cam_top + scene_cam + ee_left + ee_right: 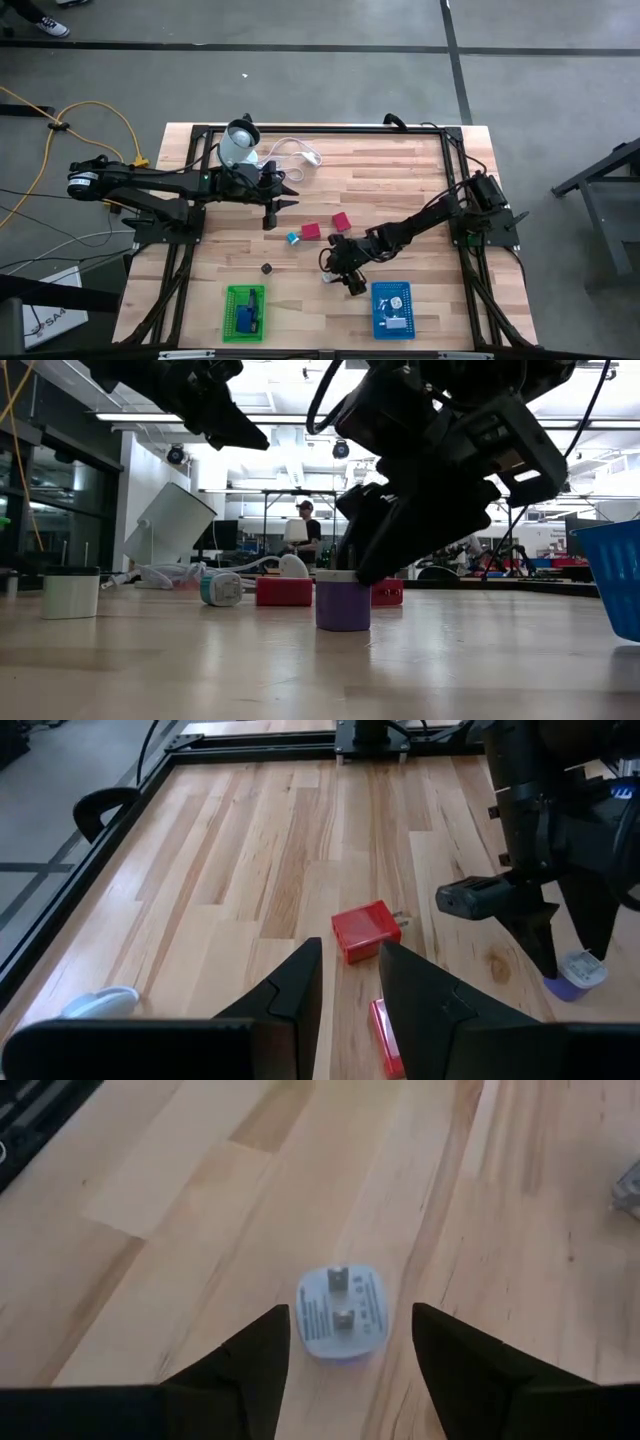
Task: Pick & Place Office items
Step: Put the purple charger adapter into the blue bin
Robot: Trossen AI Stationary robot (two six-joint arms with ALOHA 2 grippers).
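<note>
The right gripper [350, 1342] hangs just above a small plug adapter [341, 1312], its jaws spread apart with the adapter standing between their tips, not yet gripped. The adapter stands on the counter [400, 185], pale lilac body down, two metal prongs up. It looks light, hard and smooth, a rigid plastic block that could tip or skid if nudged by one jaw first; the flat opposite sides below the prong face seem the best place to pinch. Tiny grey print covers its top face, too small to read. The left gripper [350, 982] waits with jaws nearly clenched and holding nothing, a red charger [366, 931] lying well below their tips.
</note>
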